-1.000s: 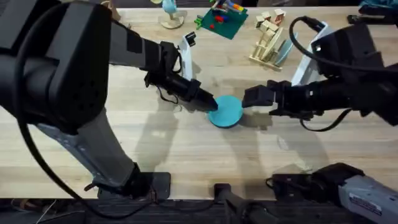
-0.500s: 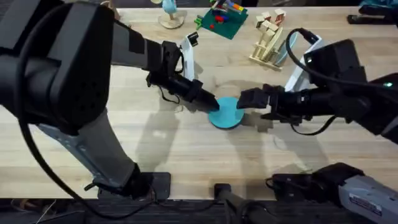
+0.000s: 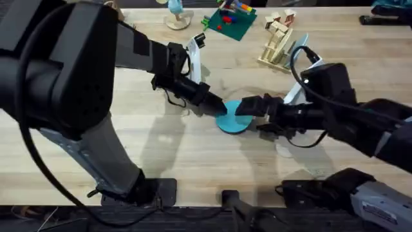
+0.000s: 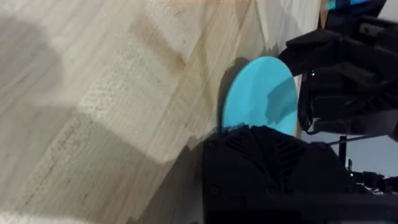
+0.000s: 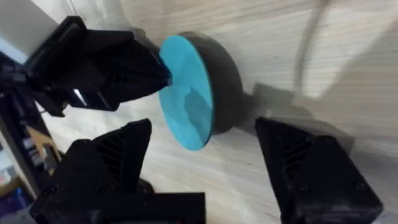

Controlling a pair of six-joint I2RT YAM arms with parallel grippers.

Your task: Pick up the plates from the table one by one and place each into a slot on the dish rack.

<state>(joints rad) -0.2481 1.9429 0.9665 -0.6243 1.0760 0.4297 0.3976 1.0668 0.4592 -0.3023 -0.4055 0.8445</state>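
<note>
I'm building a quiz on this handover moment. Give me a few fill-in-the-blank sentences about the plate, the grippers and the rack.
1. The plate between the two grippers is ____ in colour.
2. The left gripper is shut on the plate's ____.
3. The right gripper has its fingers ____ on either side of the plate.
4. The rack stands on the ____, beside a green board.

Missing words: turquoise; edge; open; table
</note>
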